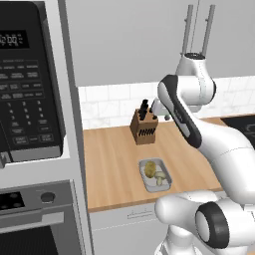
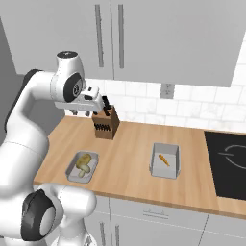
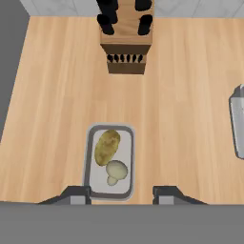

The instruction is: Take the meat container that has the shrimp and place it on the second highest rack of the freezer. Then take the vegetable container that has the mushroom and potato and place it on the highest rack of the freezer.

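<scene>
The vegetable container (image 3: 125,145), a shallow grey tray with a yellow-brown potato (image 3: 107,147) and a pale mushroom (image 3: 116,170), lies on the wooden counter (image 3: 57,109) near its front edge, also seen from both sides (image 1: 150,186) (image 2: 73,173). My gripper (image 3: 123,193) hangs well above it, pointing down, open and holding nothing; the tray's near end shows between the two fingertips. The meat container (image 2: 156,163) with the orange shrimp (image 2: 164,159) sits further right on the counter, its edge at the right of the hand view (image 3: 237,121). The freezer is out of view.
A wooden knife block (image 2: 106,124) stands at the back of the counter, behind the vegetable container. A black cooktop (image 2: 229,163) lies at the counter's right end. To the left stands a column with a microwave (image 1: 27,84) and an oven (image 1: 30,234). Wall cabinets hang overhead.
</scene>
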Controlling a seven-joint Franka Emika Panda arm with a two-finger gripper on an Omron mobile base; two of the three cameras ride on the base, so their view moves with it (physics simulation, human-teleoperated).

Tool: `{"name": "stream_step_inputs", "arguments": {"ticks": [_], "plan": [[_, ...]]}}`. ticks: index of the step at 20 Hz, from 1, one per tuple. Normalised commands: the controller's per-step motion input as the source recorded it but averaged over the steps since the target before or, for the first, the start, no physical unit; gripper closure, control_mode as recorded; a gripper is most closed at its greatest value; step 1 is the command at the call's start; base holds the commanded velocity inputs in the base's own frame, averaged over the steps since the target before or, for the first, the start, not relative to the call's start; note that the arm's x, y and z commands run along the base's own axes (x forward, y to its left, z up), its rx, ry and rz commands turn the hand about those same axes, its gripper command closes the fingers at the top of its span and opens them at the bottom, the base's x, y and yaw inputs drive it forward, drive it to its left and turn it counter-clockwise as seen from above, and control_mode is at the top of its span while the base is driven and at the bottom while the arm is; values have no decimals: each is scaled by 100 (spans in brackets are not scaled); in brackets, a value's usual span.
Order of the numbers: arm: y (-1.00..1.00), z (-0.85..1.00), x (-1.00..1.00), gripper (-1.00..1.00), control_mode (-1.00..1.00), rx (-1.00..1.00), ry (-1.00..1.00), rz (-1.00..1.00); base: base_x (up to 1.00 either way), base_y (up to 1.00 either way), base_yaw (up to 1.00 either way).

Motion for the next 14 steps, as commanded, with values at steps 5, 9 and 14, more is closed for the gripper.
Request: {"name": "stream_step_inputs", "arguments": {"ticks": [5, 9, 14], "plan": [[-3, -1, -12, -100, -100, 0, 0, 0, 0, 0, 0], [-74, -14, -42, -100, -100, 11, 3, -15, 0, 0, 0], [-100, -24, -45, -100, -100, 15, 11, -28, 0, 0, 0]]}}
